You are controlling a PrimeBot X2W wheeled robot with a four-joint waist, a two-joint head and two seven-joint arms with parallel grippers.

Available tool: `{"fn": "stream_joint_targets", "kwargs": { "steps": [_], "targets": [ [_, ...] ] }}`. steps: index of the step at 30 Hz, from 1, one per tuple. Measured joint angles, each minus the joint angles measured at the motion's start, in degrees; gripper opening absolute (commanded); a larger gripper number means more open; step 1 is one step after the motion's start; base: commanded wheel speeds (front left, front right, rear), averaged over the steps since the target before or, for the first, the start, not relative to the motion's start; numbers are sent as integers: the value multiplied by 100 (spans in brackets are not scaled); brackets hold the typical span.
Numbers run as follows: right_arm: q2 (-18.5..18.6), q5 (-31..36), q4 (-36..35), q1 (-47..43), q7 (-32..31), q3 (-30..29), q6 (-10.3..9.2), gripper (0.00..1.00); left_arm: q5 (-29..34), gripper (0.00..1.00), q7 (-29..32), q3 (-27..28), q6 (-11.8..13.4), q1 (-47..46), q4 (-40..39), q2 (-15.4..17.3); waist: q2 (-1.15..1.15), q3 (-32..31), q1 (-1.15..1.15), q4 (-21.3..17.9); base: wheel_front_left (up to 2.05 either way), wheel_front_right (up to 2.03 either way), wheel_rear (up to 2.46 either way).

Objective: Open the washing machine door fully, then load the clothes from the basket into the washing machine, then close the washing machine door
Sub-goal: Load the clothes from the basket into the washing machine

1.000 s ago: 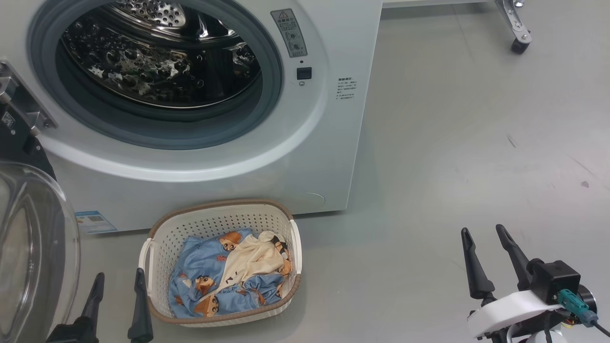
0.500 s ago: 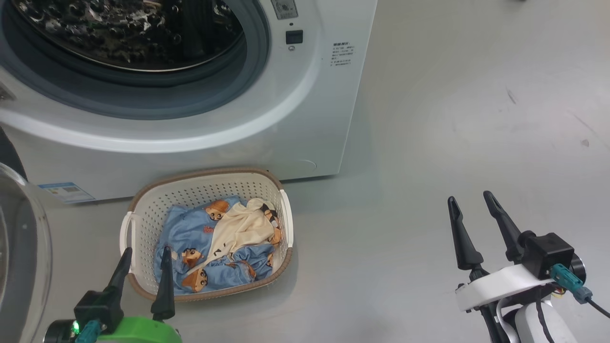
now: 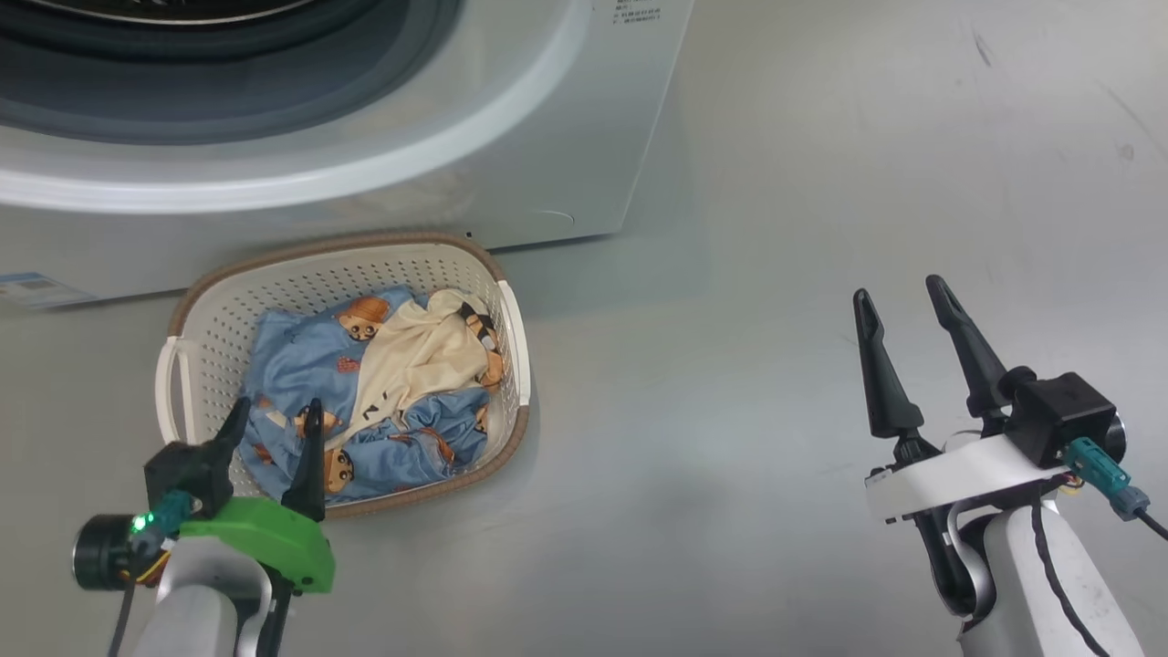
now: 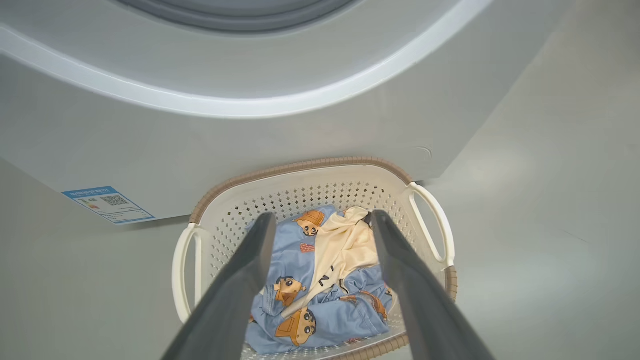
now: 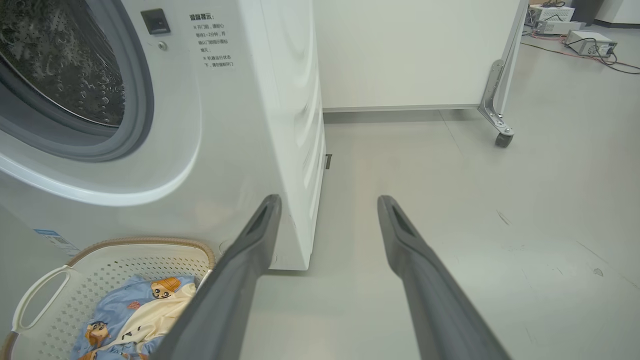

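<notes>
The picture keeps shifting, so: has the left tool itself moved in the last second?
Yes. Judged against the basket, the left tool went from beside its left handle to above the clothes.

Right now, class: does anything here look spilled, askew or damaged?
Nothing stands out. The clothes lie crumpled inside the basket, none over its rim; the basket sits flat on the floor before the washing machine.

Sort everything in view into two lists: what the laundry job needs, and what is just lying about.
For the job: washing machine, basket, clothes in the basket, left gripper (open, aimed at the clothes), right gripper (open, over bare floor).

Lying about: white panel on castors, grey boxes on the floor beyond it.
</notes>
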State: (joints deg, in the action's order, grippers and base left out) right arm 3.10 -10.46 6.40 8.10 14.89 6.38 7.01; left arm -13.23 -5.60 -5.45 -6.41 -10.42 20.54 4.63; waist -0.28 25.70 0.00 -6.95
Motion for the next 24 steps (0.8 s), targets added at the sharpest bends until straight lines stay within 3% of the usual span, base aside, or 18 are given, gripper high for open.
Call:
{"fn": "stream_joint_targets", "kwargs": {
  "steps": [9, 24],
  "targets": [
    [-1, 3, -123, 503, 0, 24, 0, 100, -154, 100, 427, 55, -16, -732, 714, 124, 0, 719, 0, -96, 0, 0, 0],
    [22, 64, -235, 710, 0, -53, 0, 100, -312, 100, 605, 74, -26, -1676, 1571, 151, 0, 1530, 0, -151, 0, 0, 0]
  ]
}}
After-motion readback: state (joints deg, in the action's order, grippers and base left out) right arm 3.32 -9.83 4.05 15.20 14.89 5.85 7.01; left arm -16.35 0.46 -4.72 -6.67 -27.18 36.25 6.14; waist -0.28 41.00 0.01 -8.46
